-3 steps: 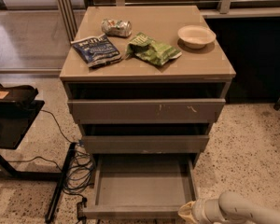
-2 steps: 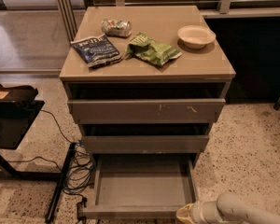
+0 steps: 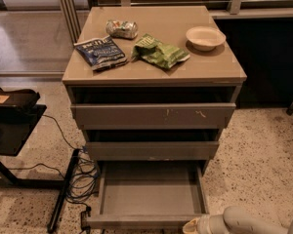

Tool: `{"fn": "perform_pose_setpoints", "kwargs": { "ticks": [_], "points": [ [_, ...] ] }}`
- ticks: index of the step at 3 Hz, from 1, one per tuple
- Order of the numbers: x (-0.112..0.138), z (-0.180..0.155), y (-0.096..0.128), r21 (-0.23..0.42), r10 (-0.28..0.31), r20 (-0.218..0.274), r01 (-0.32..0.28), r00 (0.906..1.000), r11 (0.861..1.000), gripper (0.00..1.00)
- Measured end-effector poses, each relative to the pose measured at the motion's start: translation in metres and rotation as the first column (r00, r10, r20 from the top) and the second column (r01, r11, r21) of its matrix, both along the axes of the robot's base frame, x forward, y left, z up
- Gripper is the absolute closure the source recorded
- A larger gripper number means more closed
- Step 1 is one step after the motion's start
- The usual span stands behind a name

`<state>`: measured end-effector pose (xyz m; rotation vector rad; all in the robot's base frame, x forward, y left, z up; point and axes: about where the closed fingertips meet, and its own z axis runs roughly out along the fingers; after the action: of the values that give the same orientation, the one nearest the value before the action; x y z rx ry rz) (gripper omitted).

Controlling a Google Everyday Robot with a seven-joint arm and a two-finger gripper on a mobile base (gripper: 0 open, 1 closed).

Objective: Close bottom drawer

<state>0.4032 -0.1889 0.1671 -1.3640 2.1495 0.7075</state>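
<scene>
The bottom drawer (image 3: 149, 191) of a grey-taupe cabinet is pulled far out, showing its smooth grey tray with nothing in it. Its plain flat front (image 3: 144, 221) runs along the lower edge of the view. My gripper (image 3: 191, 226) sits at the bottom edge, just right of the drawer front's right corner, on the end of my pale arm (image 3: 239, 222) coming in from the lower right. Its fingers are mostly cut off by the frame edge.
Above are a middle drawer (image 3: 151, 150) and a top drawer (image 3: 154, 115) with pale scratches, both slightly out. On the cabinet top lie a blue bag (image 3: 100, 51), a green bag (image 3: 158, 51), a crushed can (image 3: 121, 29) and a white bowl (image 3: 205, 37). A black stand (image 3: 12, 126) and cables (image 3: 78, 179) are left.
My gripper and arm have moved down a little, with hardly any sideways movement. The drawer has not moved.
</scene>
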Motion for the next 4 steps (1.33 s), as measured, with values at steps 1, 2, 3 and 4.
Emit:
{"fn": "perform_pose_setpoints", "kwargs": {
  "ticks": [1, 2, 3, 4],
  "points": [
    [0.0, -0.0007, 0.0002, 0.001, -0.001, 0.0, 0.001, 1.0, 1.0, 0.82],
    [0.0, -0.0007, 0.0002, 0.001, -0.001, 0.0, 0.001, 1.0, 1.0, 0.58],
    [0.0, -0.0007, 0.0003, 0.001, -0.001, 0.0, 0.001, 1.0, 1.0, 0.35],
    [0.0091, 0.0015, 0.0072, 0.012, 0.02, 0.037, -0.02, 0.9991, 1.0, 0.12]
  ]
}}
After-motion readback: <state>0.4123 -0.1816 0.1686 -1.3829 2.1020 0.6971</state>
